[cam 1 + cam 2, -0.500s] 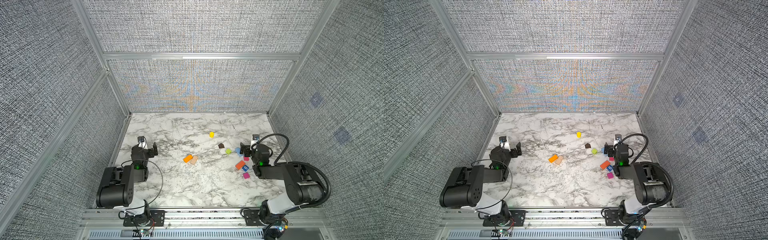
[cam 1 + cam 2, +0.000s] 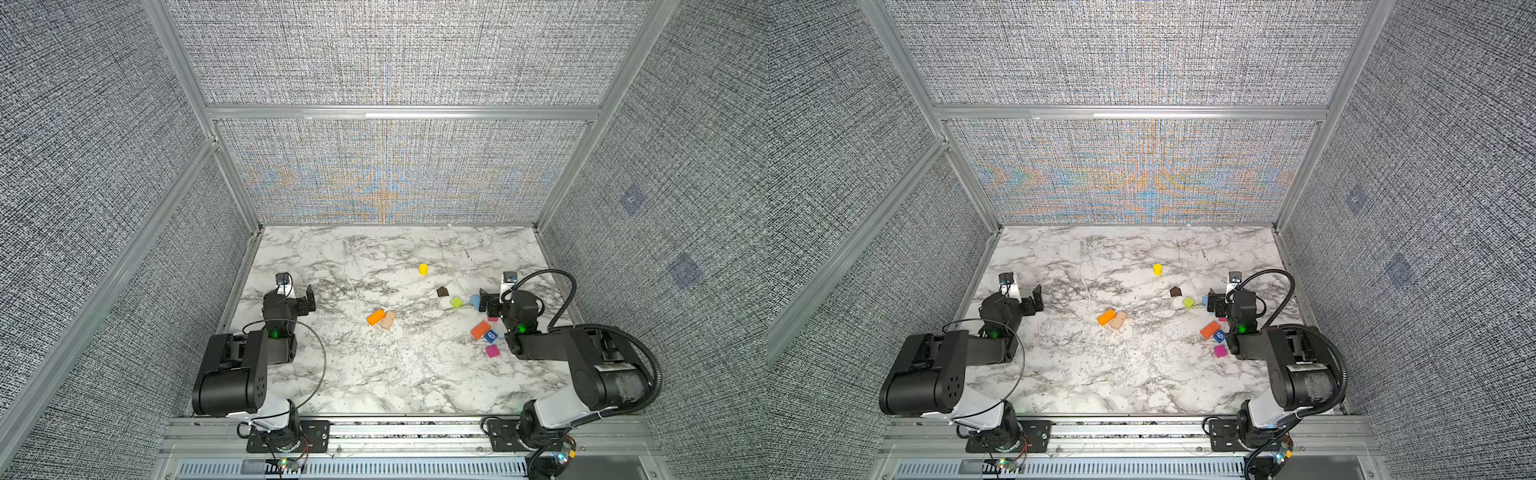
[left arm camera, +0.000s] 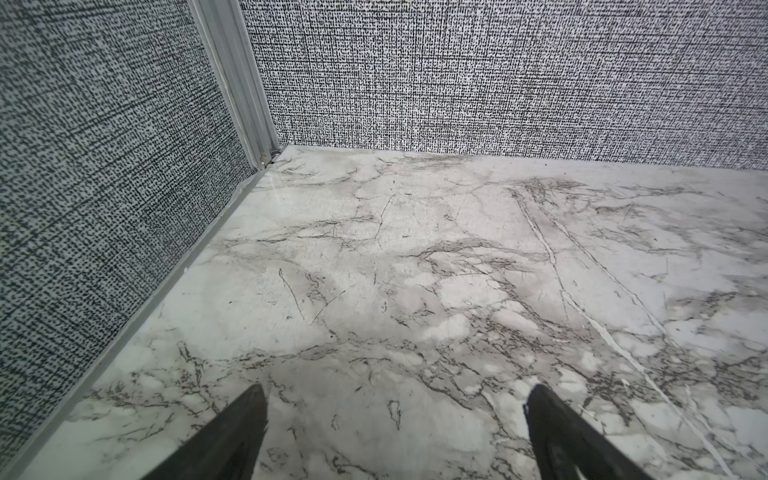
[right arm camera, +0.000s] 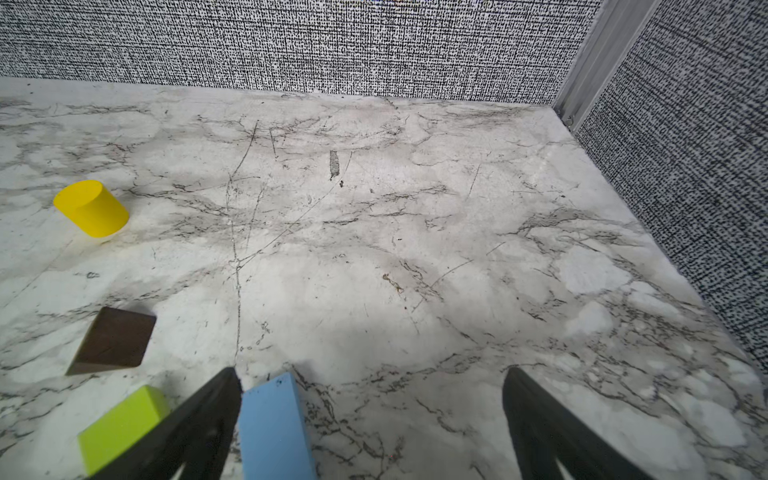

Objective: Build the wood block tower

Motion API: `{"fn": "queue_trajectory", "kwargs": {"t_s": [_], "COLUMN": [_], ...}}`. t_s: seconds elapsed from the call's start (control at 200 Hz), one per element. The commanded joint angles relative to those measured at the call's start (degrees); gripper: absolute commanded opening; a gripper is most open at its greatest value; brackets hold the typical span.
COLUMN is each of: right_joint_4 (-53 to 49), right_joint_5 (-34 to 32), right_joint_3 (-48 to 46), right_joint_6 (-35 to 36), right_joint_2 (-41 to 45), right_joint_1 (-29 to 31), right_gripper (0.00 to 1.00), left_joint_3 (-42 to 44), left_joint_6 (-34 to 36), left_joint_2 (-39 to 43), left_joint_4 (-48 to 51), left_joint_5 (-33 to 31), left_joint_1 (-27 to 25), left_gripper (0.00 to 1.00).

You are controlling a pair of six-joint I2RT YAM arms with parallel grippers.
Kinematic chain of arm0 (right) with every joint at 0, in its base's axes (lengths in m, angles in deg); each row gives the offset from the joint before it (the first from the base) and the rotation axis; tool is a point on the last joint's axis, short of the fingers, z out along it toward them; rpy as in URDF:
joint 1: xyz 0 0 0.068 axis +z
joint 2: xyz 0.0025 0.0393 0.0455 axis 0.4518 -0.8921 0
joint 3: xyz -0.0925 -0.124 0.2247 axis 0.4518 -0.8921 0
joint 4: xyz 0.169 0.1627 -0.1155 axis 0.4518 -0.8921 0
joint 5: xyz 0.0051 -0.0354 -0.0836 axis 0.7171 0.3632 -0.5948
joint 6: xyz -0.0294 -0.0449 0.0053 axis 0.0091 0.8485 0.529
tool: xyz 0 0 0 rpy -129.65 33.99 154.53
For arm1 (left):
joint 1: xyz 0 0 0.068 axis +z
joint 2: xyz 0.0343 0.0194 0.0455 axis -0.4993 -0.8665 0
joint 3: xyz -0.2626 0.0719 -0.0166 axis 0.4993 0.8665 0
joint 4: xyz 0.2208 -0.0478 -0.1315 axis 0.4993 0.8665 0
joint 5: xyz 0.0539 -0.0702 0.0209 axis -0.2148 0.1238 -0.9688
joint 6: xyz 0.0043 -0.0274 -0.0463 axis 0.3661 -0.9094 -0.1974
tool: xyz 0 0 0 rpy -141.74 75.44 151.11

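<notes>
- Looking down in both top views, you have no tower yet: every block lies single on the marble table point(image 2: 374, 374).
- Your left gripper point(image 3: 395, 397) stands with its jaws spread wide and nothing between them, low over bare marble near the left wall point(image 3: 104, 166), well apart from every block.
- Your right gripper point(image 4: 372, 377) is spread just as wide, low over the table on the right side, and it grips nothing.
- A light blue block point(image 4: 274, 428) sits between its jaws, hard by the inner face of one finger point(image 4: 216, 407). You cannot tell whether they touch, and the other finger stands well clear.
- Just outside that same finger lies the green cube point(image 4: 120, 424), with the brown piece point(image 4: 114, 340) beyond it and the yellow cylinder point(image 4: 91, 208) farther off, standing on end.
- At mid-table an orange brick point(image 2: 375, 316) and a tan brick point(image 2: 388, 320) lie flat side by side, long sides touching.
- Close to your right arm point(image 2: 582, 353) a second orange brick point(image 2: 480, 329) lies just beside the blue cube point(image 2: 491, 336) marked 6. The magenta cube point(image 2: 493, 351) sits near them, apart, toward the front edge.
- A pink cube point(image 2: 493, 319) shows only as a sliver under that arm, between the light blue block and the second orange brick; more you cannot tell.
</notes>
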Motion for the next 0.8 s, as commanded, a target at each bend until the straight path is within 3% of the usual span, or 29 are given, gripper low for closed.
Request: {"fn": "queue_trajectory", "kwargs": {"t_s": [0.0, 0.795], "right_joint_4": [0.69, 0.06], "right_joint_5": [-0.57, 1.79], "right_joint_3": [0.19, 0.44], "right_joint_6": [0.17, -0.55], "right_joint_2": [0.07, 0.24], "right_joint_1": [-0.03, -1.09], "right_gripper": [0.99, 0.99], "left_joint_3": [-0.04, -0.73], "left_joint_6": [0.09, -0.36], "left_joint_2": [-0.04, -0.23], "left_joint_4": [-0.74, 0.29], "left_joint_5": [0.55, 0.74], "left_joint_1": [0.01, 0.38], "left_gripper": [0.99, 0.99]}}
